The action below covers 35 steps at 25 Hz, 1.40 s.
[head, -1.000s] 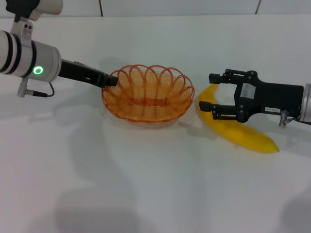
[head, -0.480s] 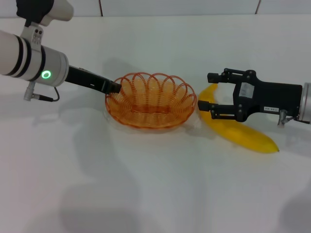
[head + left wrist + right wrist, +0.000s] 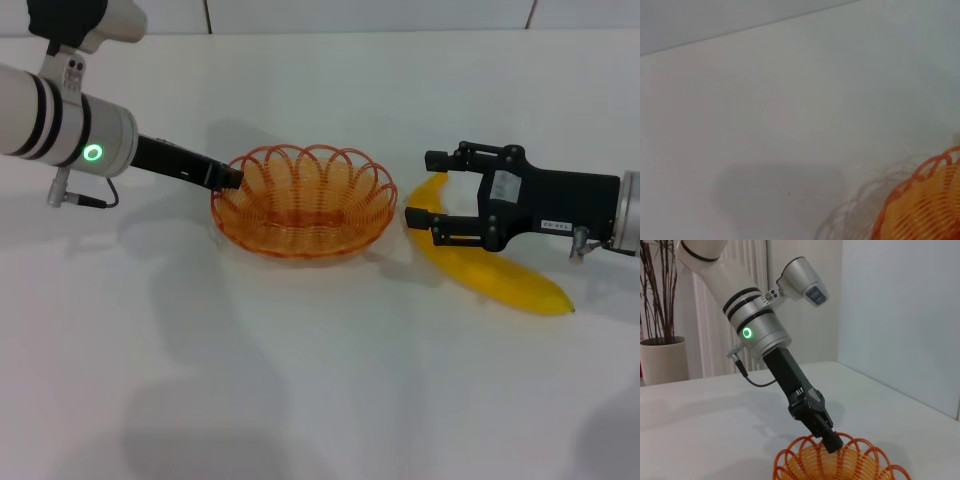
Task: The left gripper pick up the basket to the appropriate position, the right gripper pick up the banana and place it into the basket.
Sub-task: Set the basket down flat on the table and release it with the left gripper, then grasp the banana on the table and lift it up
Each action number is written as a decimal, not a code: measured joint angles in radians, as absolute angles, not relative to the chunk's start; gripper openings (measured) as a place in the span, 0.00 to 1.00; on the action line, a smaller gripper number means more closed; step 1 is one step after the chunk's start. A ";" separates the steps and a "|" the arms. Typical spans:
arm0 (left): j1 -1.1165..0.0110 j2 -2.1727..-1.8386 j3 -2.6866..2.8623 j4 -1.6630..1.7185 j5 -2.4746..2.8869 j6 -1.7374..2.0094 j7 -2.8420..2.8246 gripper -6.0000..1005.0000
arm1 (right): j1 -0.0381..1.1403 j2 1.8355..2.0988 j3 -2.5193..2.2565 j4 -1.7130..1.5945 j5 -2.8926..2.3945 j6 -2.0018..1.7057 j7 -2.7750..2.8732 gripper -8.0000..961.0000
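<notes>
The orange wire basket is in the middle of the white table. My left gripper is shut on the basket's left rim. The right wrist view shows its fingertips pinched on the rim of the basket. The left wrist view shows a piece of the basket with its shadow set apart from it. The yellow banana lies to the right of the basket. My right gripper is open above the banana.
The white table reaches to a back edge against the wall. A potted plant stands beyond the table, behind the left arm.
My left gripper carried the basket a little to the right and toward me, then slightly back to the left. The right gripper and the banana stayed in place.
</notes>
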<state>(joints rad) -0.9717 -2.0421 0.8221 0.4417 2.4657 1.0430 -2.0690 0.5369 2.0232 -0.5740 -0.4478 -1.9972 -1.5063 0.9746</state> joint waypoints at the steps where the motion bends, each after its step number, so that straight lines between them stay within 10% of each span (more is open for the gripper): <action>1: -0.972 -2.042 0.822 0.442 2.466 1.043 -2.069 0.09 | 0.537 2.023 -0.574 -0.448 -1.997 -1.506 0.975 0.73; 14: -0.963 -2.042 0.822 0.487 2.456 1.042 -2.042 0.12 | 0.527 2.020 -0.570 -0.448 -1.997 -1.506 0.975 0.72; 28: -0.594 -2.046 0.823 0.858 2.053 1.400 -1.654 0.77 | 0.493 2.012 -0.569 -0.449 -1.958 -1.513 0.972 0.72; 35: -0.348 -2.046 0.822 0.784 1.885 1.428 -1.258 0.84 | 0.467 2.010 -0.575 -0.455 -1.956 -1.517 0.970 0.72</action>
<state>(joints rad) -0.3484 -2.0461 0.8216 0.7836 1.8853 1.4282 -1.2577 0.4666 2.0100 -0.5754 -0.4551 -1.9562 -1.5170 0.9701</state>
